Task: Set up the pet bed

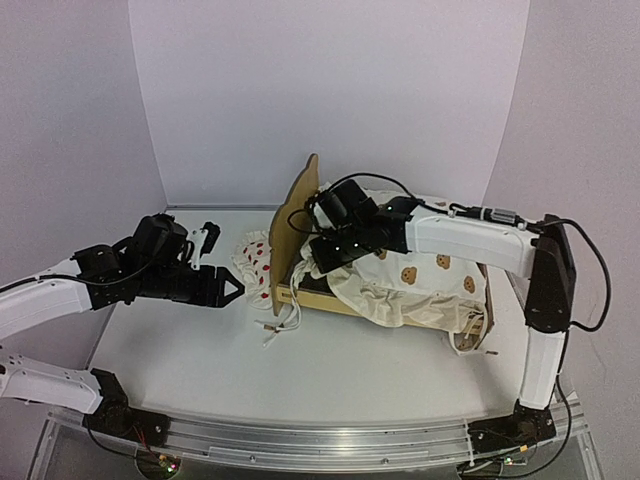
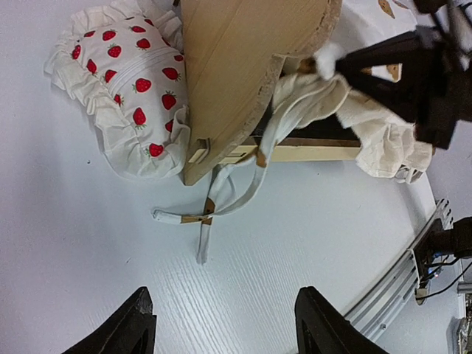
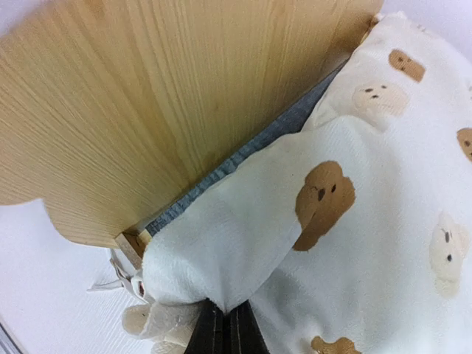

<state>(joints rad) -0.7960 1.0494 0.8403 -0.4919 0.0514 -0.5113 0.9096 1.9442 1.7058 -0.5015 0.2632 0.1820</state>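
Observation:
The pet bed (image 1: 296,214) stands mid-table, a light plywood frame with its bear-ear headboard (image 3: 147,96) upright at the left end and a strip of grey felt base (image 3: 243,158) showing. A cream bear-print cushion (image 1: 420,285) lies rumpled in the frame. My right gripper (image 3: 225,324) is shut on the cushion's corner (image 3: 221,258) beside the headboard. My left gripper (image 2: 225,324) hovers open over bare table left of the bed, nothing between its fingers (image 2: 136,324). The cushion's ties (image 2: 221,199) trail onto the table ahead of it.
A white pillow with red strawberries (image 2: 122,96) leans against the outer face of the headboard (image 2: 243,66). The aluminium rail (image 1: 330,440) runs along the near table edge. Grey walls enclose the table at the back and both sides.

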